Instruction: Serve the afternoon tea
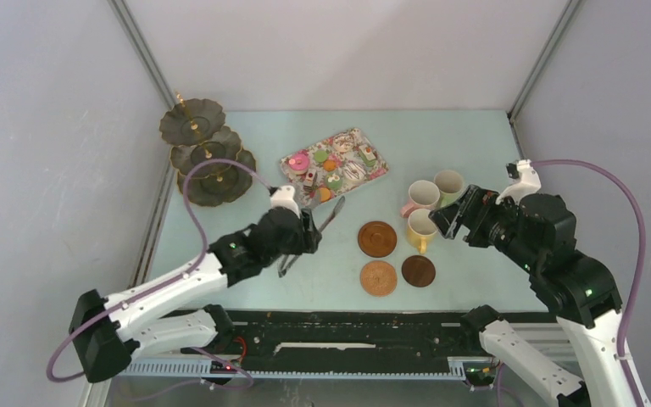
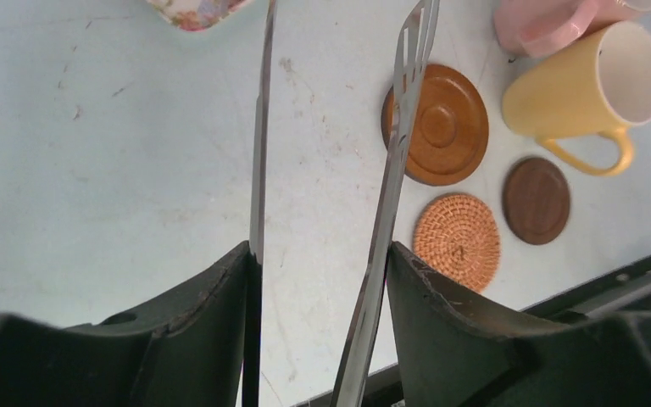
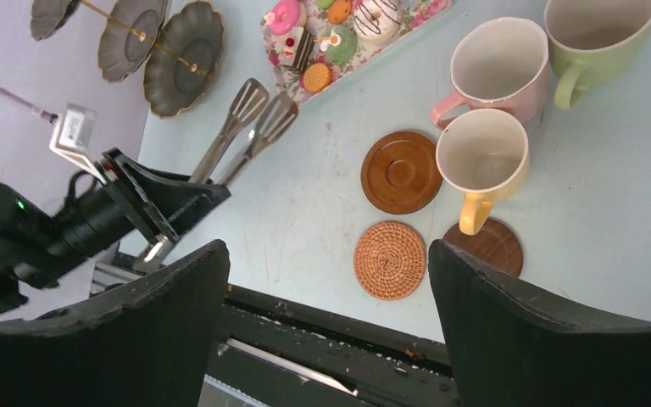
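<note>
Afternoon tea is sitting in bits on the pale table [image 1: 475, 144]. Nearest the arms, three round coasters are lying in a bunch: a woven coaster [image 1: 379, 277], a dark coaster [image 1: 418, 270] just beside it, and a shiny wooden coaster [image 1: 377, 238] behind them. Left of them, the left gripper [image 2: 318, 254] is squeezing the long metal tongs [image 2: 394, 153]. Each tong arm is pressing on one of its fingers, and the flat tips are pointing toward the tray. The right gripper [image 3: 326, 254] is hanging near the yellow mug [image 1: 421, 227], with its fingers spread wide and nothing between them. That mug is standing just behind the coasters, and the pink mug [image 1: 422, 195] and green mug [image 1: 449, 182] are crowding close behind it. Further back, the toy cakes and macarons [image 3: 315, 76] are lying on the flowered tray [image 1: 380, 170]. Farthest away, by the left wall, the dark three-tier stand [image 1: 216, 182] is standing with bare plates. I think the cakes are small, light and hard, so they may be slipping out of smooth tongs. Pinching each one gently across its middle seems best. The mugs are probably heavier and could crack, so gripping one by its rim looks safest.
</note>
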